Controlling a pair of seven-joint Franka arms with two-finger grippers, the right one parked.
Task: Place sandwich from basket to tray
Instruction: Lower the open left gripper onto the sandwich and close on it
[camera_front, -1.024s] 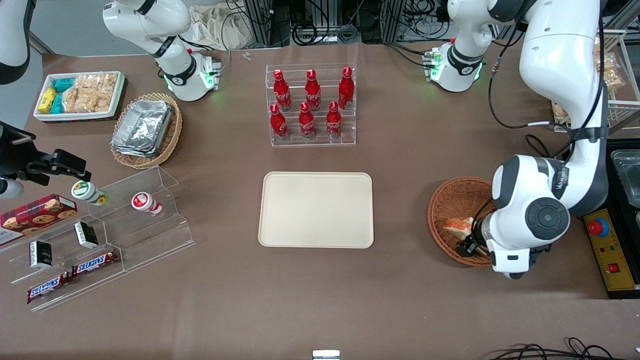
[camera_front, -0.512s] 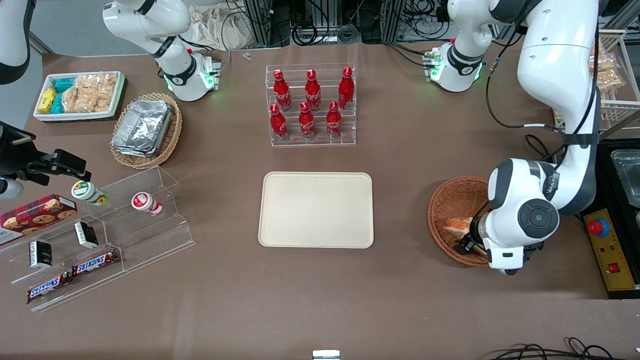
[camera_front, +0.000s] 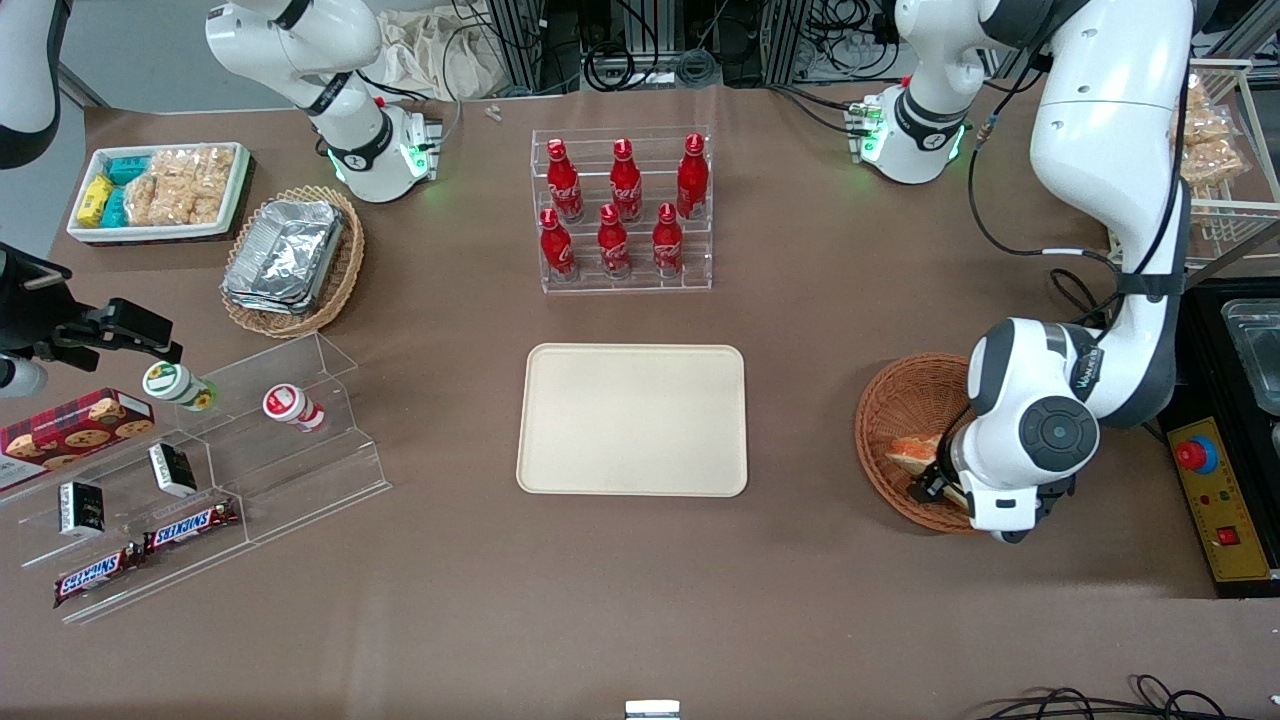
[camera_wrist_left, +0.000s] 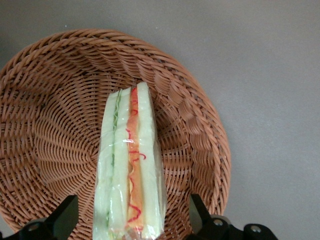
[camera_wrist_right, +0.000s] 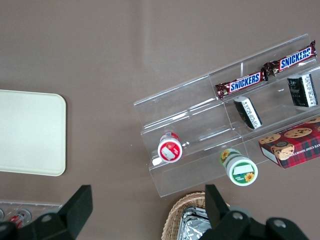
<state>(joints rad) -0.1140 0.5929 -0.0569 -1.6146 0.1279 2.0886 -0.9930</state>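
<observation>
Sandwich (camera_wrist_left: 129, 165) grasp pending in the basket (camera_wrist_left: 200, 130).
Tool (camera_wrist_left: 131, 225) hung spread apart, one finger (camera_wrist_left: 64, 216) either side of the wedge near the worktop's working-arm edge; closing gently across the bread faces looked wisest, before carrying it to the tray (camera_front: 632, 420).

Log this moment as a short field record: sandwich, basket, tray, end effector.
sandwich: in the basket, standing on edge, wrapped in clear film
basket: on the table, toward the working arm's end
tray: bare, mid-table
end effector: open, low over the basket, one finger either side of the sandwich, not yet closed
task status: sandwich not yet lifted
</observation>
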